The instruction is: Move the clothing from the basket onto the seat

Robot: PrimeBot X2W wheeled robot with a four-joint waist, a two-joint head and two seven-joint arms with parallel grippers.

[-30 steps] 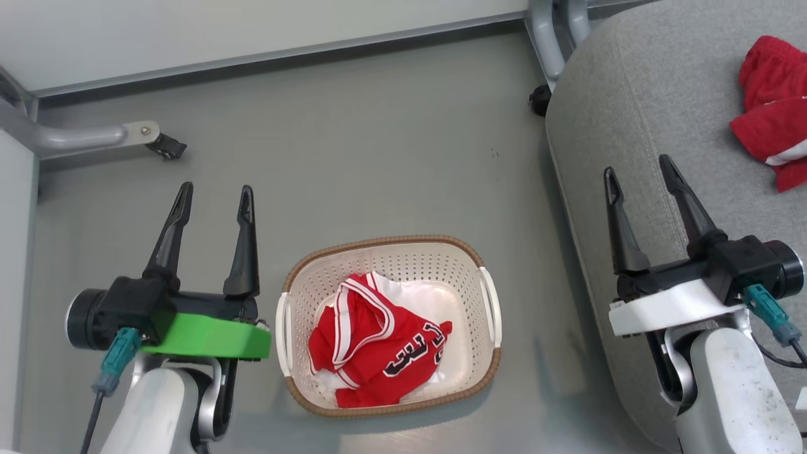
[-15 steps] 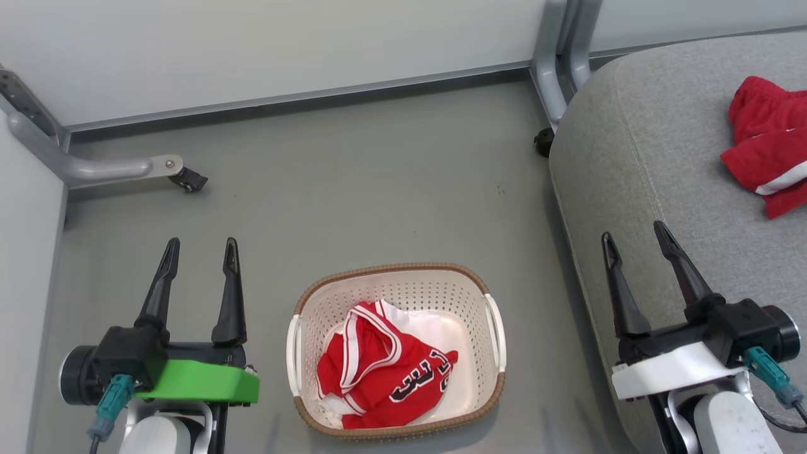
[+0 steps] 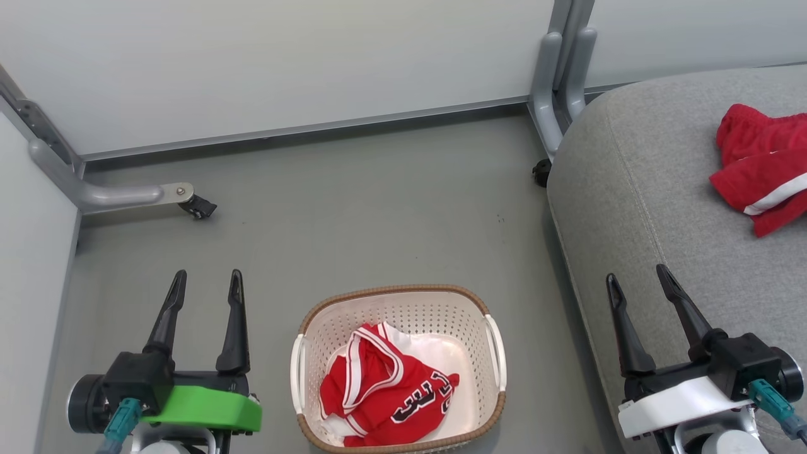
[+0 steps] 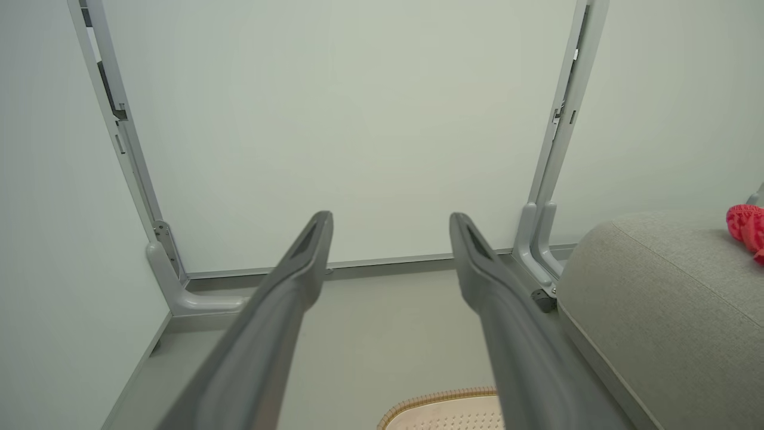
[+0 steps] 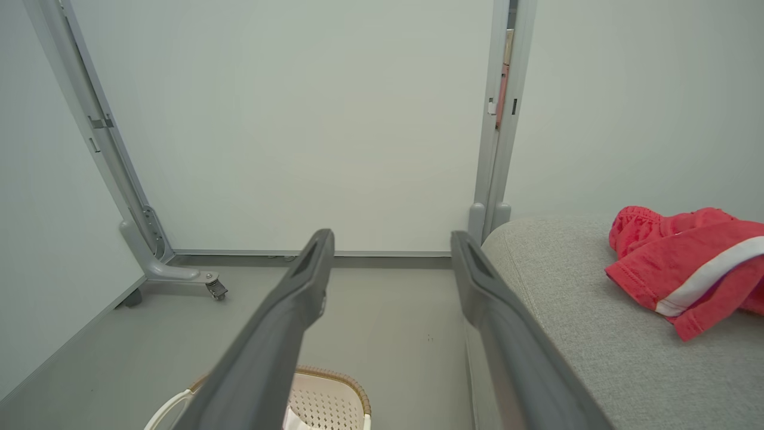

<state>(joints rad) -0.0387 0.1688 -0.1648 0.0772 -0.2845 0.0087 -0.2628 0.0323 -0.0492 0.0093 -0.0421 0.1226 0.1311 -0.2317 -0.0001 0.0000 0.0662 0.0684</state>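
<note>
Nearest the head camera, the left gripper (image 3: 208,275), black on a green mount, sits at the lower left with its jaws spread and nothing between them. The right gripper (image 3: 636,273), black on a white mount, sits at the lower right, jaws likewise spread and empty, apparently above the seat's near edge, though the angle makes that hard to judge. Between the two stands the small cream-white perforated plastic basket (image 3: 391,291) with a brown woven-look rim and white side handles, resting on the smooth grey floor (image 3: 378,214). Inside it lies a crumpled red jersey (image 3: 403,397) with white stripe trim and black-and-white numerals. To the right rises the large light-grey fabric-upholstered seat (image 3: 656,208) with rounded edges and a stitched seam, well apart from the basket. Farther back on its cushion lie bunched red shorts (image 3: 756,167) with a white stripe. Beyond the floor, a grey metal frame foot (image 3: 120,197) with a black caster and an upright grey post (image 3: 555,88) stand against the pale wall panel (image 3: 302,63).
</note>
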